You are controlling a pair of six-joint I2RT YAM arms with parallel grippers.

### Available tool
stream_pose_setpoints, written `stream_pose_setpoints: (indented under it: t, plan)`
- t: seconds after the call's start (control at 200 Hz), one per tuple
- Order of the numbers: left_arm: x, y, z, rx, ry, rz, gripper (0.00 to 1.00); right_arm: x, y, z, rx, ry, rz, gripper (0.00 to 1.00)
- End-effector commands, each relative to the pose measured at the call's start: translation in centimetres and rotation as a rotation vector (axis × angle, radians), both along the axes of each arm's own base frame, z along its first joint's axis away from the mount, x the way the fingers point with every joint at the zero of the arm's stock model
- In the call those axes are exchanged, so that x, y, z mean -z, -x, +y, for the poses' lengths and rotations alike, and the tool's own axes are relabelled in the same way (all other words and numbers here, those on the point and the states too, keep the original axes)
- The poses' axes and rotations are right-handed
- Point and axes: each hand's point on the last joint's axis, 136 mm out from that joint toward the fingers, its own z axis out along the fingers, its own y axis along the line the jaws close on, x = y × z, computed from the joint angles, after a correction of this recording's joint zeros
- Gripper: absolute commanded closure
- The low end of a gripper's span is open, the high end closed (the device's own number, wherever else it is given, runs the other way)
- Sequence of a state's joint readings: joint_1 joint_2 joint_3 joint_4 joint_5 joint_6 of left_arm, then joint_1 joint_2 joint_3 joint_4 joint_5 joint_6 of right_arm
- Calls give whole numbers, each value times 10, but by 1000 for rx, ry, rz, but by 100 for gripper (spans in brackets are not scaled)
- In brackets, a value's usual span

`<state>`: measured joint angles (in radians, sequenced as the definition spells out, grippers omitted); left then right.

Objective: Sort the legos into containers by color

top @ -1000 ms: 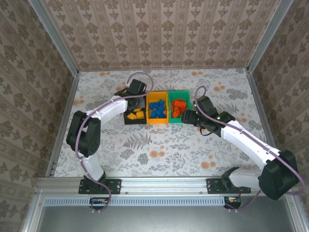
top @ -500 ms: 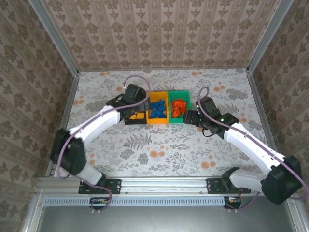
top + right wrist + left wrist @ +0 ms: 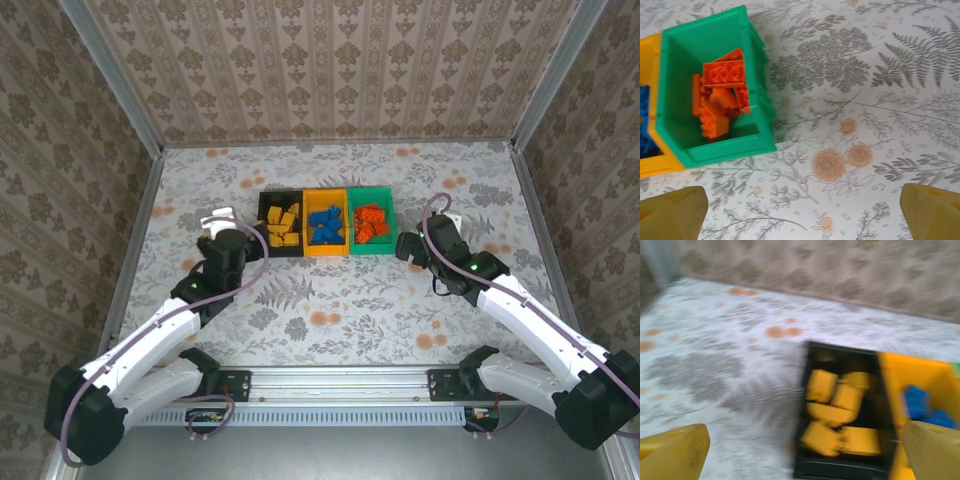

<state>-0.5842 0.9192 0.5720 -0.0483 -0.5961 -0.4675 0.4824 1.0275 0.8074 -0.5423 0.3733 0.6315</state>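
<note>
Since the frame one second earlier, the left arm had been drawn back from above the black bin (image 3: 840, 469) toward the near left of the table (image 3: 330, 295). The right arm had been backed off slightly from the green bin (image 3: 715, 150). The left gripper (image 3: 218, 218) was now noted near the black bin's left side but clear of it, and the right gripper (image 3: 405, 243) just right of the green bin, not touching. On both, the jaws were seen spread wide with nothing between them. Yellow bricks (image 3: 835, 412) were recorded in the black bin, blue bricks (image 3: 920, 402) in the yellow bin (image 3: 910, 377), and orange bricks (image 3: 720, 100) in the green bin. No loose brick was made out on the table from above, so the sort was judged essentially finished and the step in hand to be the withdrawal. For this to be done well, it was judged that the jaws should be kept apart, the wrists lifted before being swung, and the bin walls given a clear margin so that no bin is nudged or tipped. A last check of the patterned cloth for a camouflaged brick was advised. No brand, label or writing could be read. Studs were seen on one orange brick, but no lettering on them was resolved, and the left wrist view was motion-blurred.
</note>
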Motion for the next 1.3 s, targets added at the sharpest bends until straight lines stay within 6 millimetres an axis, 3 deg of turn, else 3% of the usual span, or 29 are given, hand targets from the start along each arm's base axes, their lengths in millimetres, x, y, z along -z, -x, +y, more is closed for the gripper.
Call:
stream_pose_setpoints:
  t: [0.0, 0.12, 0.275, 0.385, 0.525, 0.77, 0.89, 1.025, 1.295]
  plan:
    - [-4, 0, 55, -220, -140, -17, 0, -2, -4, -15, 50, 81, -20, 0]
    - [5, -15, 96, -318, -235, 36, 0, 1, -9, -21, 66, 127, -38, 0]
    - [39, -43, 127, -322, -382, 179, 0, 4, -10, -33, 111, 156, -60, 0]
    - [57, -63, 138, -311, -452, 203, 0, 7, -10, -34, 113, 149, -69, 0]
    - [74, -76, 134, -280, -360, 69, 0, 9, -12, -40, 116, 180, -79, 0]
    - [88, -100, 111, -121, -361, 61, 0, -6, -24, -81, 215, 358, -177, 0]
    - [90, -94, 105, -72, -324, 30, 0, -6, -33, -102, 250, 422, -251, 0]
    - [99, -91, 102, -4, -274, -43, 0, 6, -53, -116, 233, 366, -351, 0]
    - [100, -89, 104, -11, -257, -24, 0, 26, -89, -121, 150, 313, -439, 0]
